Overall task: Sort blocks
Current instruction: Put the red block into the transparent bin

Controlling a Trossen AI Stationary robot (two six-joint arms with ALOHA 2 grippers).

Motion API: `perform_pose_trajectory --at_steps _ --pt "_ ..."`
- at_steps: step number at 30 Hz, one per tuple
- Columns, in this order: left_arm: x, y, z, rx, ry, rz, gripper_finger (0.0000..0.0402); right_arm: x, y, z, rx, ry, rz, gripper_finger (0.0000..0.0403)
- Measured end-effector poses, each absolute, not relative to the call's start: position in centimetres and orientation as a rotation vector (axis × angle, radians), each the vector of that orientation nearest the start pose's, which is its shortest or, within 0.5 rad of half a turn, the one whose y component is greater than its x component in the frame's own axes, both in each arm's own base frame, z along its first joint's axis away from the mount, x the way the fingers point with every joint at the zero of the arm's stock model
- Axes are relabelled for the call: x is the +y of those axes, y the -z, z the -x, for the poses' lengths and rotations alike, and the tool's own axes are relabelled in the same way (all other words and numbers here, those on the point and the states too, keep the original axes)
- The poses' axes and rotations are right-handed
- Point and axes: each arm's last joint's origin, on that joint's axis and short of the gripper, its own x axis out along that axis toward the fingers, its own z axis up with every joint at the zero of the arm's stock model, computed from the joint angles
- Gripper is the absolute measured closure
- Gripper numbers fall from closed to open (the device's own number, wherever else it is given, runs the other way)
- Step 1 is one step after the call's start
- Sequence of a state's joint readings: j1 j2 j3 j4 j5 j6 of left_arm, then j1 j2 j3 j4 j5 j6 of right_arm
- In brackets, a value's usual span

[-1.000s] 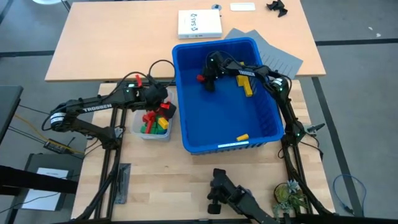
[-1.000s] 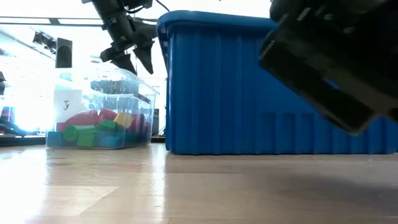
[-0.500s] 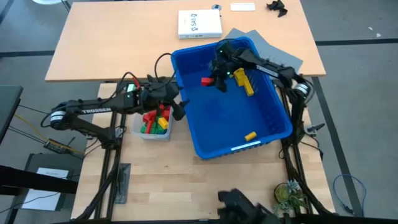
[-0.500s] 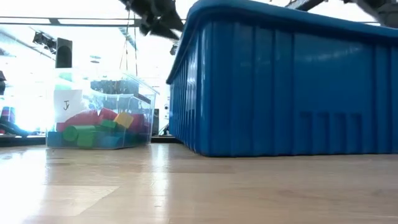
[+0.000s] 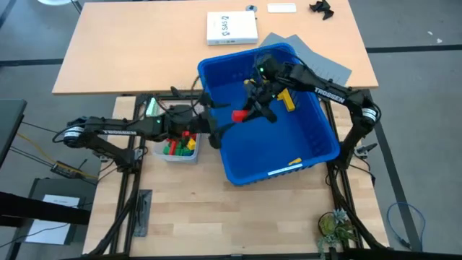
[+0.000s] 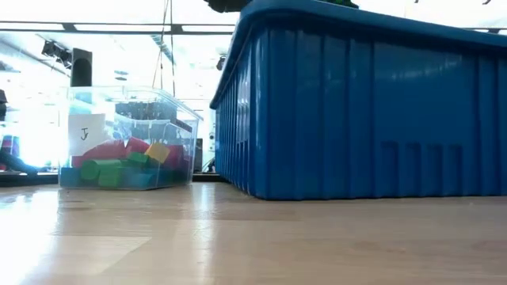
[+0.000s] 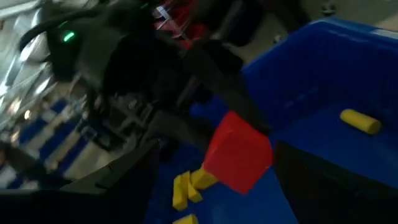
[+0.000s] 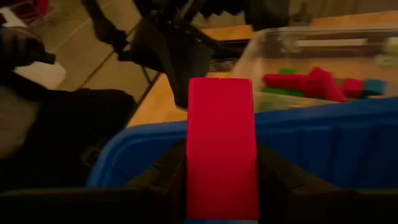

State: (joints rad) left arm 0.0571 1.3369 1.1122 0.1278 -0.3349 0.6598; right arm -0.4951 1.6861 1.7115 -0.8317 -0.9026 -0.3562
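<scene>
My right gripper [image 5: 246,113] is shut on a red block [image 5: 239,115] and holds it above the left half of the blue bin [image 5: 310,144]. My left gripper [image 5: 215,129] stands open at the bin's left wall and points at that block with nothing between its fingers. In the right wrist view the red block [image 8: 222,146] fills the middle, with the left gripper [image 8: 168,43] beyond it. Several yellow blocks [image 5: 287,99] [image 5: 294,162] lie on the bin's floor. A clear tub [image 5: 178,147] left of the bin holds red, green, yellow and blue blocks. My right gripper pinches the red block's two long sides [image 8: 194,177] between its two fingers [image 8: 166,174]. The block sticks out ahead of the fingertips. The fingers slant down toward the table's left side. The block is lifted clear of the bin's floor.
The bin's tall walls [image 6: 364,111] stand close beside the tub [image 6: 127,142]. On the far table lie a white box [image 5: 232,27] and grey sheets [image 5: 317,61]. The wooden tabletop [image 5: 202,209] lies bare in front of the bin.
My right gripper has risen from the bin's floor with the red block and carried it toward the table's near side, toward my left gripper. My left gripper has gone from above the tub toward the bin's left wall, rolling and tipping up to level. The bin has shifted and turned slightly.
</scene>
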Motion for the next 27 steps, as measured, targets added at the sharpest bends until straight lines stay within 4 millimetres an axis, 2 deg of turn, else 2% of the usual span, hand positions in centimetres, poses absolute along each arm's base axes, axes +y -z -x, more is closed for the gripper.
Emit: perform_pose_trajectory --at_steps 5,13,16,22,24,27 --pt "1.3 -34.9 -31.3 0.227 -0.282 -0.764 0.0083 -13.1 -37.1 -32.8 0.555 -0.533 -0.232 0.0276" --pt "-0.2 -33.8 -32.2 0.238 -0.195 -0.803 0.0097 -10.8 -37.1 -33.6 0.572 -0.598 -0.274 0.0276" --pt "-0.6 -33.6 -32.3 0.236 -0.183 -0.805 0.0129 -10.5 -37.2 -33.8 0.573 -0.599 -0.283 0.0276" --pt "-0.9 -33.9 -32.3 0.211 -0.195 -0.802 0.0224 -10.5 -37.2 -34.0 0.572 -0.562 -0.274 0.0276" --pt "-0.9 -33.9 -32.3 0.229 -0.219 -0.812 0.0251 -10.5 -37.2 -34.1 0.574 -0.564 -0.291 0.0257" --pt "-0.8 -33.9 -32.3 0.232 -0.246 -0.801 0.0258 -10.5 -37.4 -34.2 0.565 -0.556 -0.281 0.0201"
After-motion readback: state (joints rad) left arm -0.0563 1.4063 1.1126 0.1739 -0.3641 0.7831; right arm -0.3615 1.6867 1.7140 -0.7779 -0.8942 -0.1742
